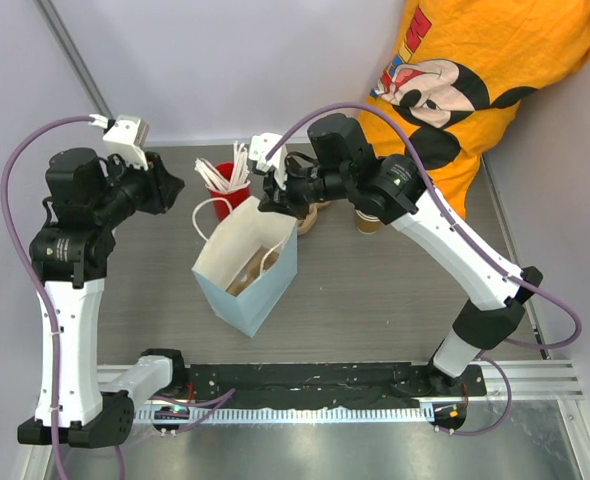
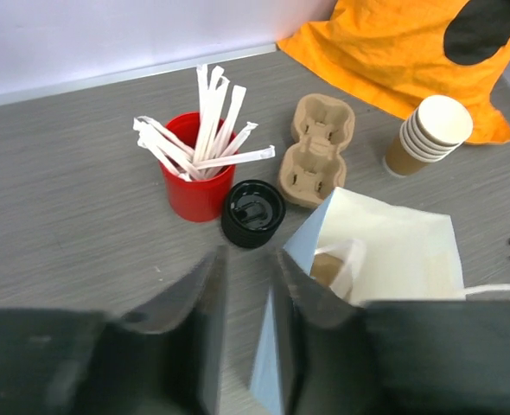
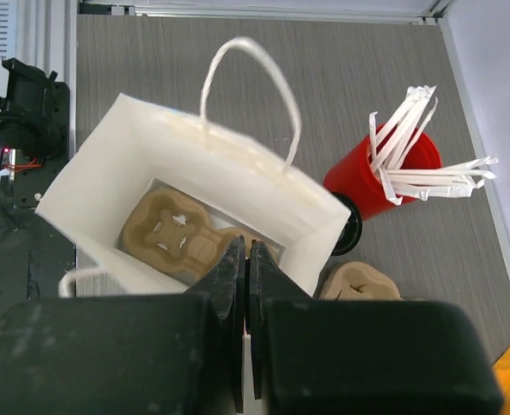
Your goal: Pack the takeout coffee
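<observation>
Behind the white bag [image 3: 186, 147], only part of the black lid [image 3: 353, 229] shows; right gripper [image 3: 245, 259] squeezed tight, left gripper [image 2: 248, 258] spread, both empty.

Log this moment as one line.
left end effector open | right end effector shut above paper bag | carrier tray inside it | black lid on table beside red cup

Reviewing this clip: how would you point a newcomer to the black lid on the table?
Find the paper bag standing mid-table. On its far side is a red cup of white sticks; the black lid sits right beside that cup's base, between it and the brown pulp tray. It is the only round black thing among them.
</observation>
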Motion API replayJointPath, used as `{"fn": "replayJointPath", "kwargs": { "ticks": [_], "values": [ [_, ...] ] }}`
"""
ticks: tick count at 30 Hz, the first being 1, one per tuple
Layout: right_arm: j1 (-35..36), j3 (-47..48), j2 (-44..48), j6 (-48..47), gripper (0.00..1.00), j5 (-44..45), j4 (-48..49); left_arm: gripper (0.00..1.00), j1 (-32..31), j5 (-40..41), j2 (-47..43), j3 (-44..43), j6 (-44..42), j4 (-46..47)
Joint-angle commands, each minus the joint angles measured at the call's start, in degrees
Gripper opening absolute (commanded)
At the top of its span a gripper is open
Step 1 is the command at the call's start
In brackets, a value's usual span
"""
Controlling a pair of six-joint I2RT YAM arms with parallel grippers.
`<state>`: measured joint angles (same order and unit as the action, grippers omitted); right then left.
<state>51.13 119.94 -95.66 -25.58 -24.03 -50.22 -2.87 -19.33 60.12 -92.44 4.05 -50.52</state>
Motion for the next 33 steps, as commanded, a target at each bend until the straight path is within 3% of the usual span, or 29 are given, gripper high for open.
{"fn": "replayJointPath", "kwargs": {
  "ticks": [1,2,3,9,15,18,27,33],
  "values": [
    [0.0,-3.8,4.3,0.0,0.02,0.6,1.8,0.40,0.3,-1.1,-1.4,2.3,0.4,1.7],
    [0.0,-4.7,4.7,-0.1,0.05,0.7,1.8,0.43,0.3,-1.2,-1.6,2.6,0.3,2.2],
    [0.0,-4.7,5.0,-0.3,0.15,1.1,1.8,0.43,0.3,-1.8,-1.8,2.8,0.3,2.1],
    [0.0,2.0,4.7,-2.5,0.50,-0.1,-2.4,0.50,0.3,-4.3,-1.5,2.7,0.3,2.8],
    [-0.1,3.7,5.9,-9.0,0.72,-5.1,-10.8,0.56,0.3,-10.7,-2.1,4.1,0.2,2.9],
    [-0.1,1.6,6.6,-11.5,0.77,-7.3,-12.3,0.60,0.3,-12.8,-2.3,5.3,-0.4,3.0],
    [-0.1,-4.5,4.6,-11.9,0.77,-8.3,-8.8,0.63,0.2,-14.3,-1.0,8.8,-0.9,3.5],
    [-0.1,-2.7,2.0,-11.2,0.67,-9.5,-8.7,0.53,0.3,-15.0,-1.2,10.3,-1.2,3.7]
  ]
}}
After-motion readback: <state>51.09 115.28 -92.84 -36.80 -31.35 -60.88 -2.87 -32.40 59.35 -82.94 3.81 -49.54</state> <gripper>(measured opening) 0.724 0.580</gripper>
